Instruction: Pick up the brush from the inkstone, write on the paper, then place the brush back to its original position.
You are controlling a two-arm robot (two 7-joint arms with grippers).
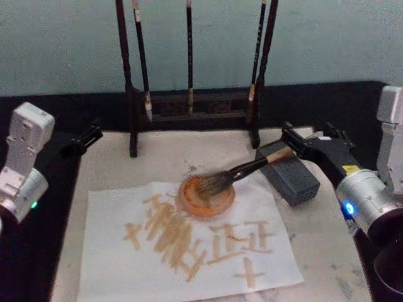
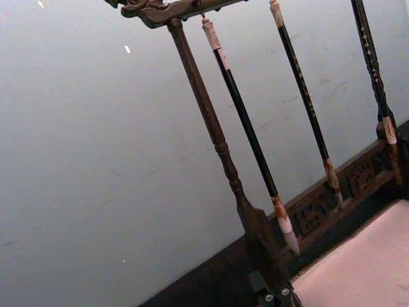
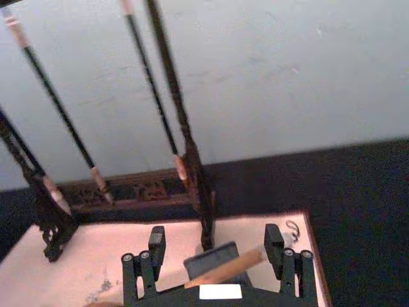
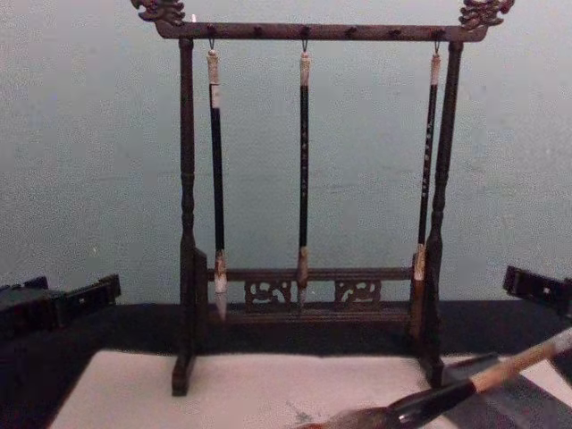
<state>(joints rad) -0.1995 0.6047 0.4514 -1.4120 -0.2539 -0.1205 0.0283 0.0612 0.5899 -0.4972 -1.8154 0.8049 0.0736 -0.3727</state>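
The brush lies slanted, its tan shaft propped on the near-left top edge of the inkstone and its bushy bristles resting in a shallow orange dish that sits on the far edge of the paper. The paper, marked with tan strokes, covers the near middle of the pale desk, with bare desk to its right and a narrower strip to its left. The right gripper sits at the far right of the desk, just behind the inkstone and the brush's upper end; in the right wrist view its jaws stand wide above the shaft, not gripping it. The left gripper hangs off the desk's far left corner over dark ground, well apart from the brush; its jaws stand open. A dark wooden brush rack with three thin hanging brushes lines the far edge.
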